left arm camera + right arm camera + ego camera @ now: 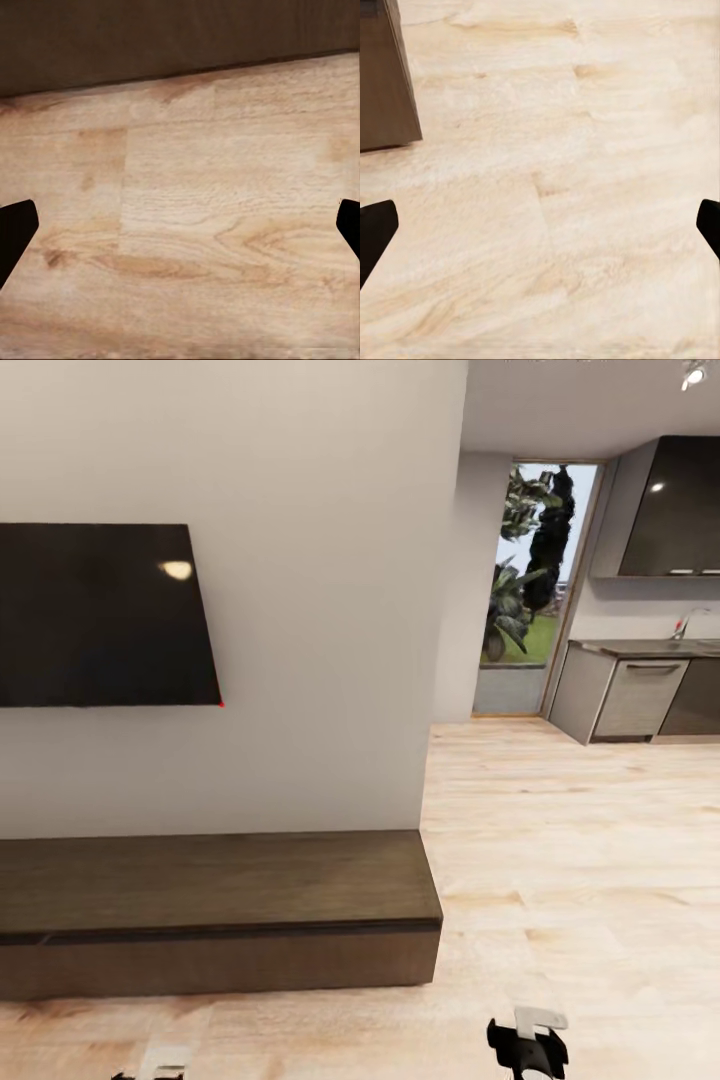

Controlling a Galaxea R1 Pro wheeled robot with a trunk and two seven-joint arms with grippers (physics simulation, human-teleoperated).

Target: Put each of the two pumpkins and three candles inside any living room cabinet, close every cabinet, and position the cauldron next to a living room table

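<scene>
The long, low, dark brown cabinet stands against the white wall, under a wall-mounted screen, and its front looks flush and closed. The same front appears in the left wrist view just beyond the floor, and its corner in the right wrist view. My left gripper is open over bare wood floor in front of the cabinet. Off the cabinet's right end, my right gripper is also open and empty over the floor, and its top is at the head view's lower edge. The pumpkins, candles, cauldron and table are out of view.
A black screen hangs on the wall above the cabinet. Light wood floor runs right toward a glass door and grey kitchen units. The wall ends in a corner right of the cabinet.
</scene>
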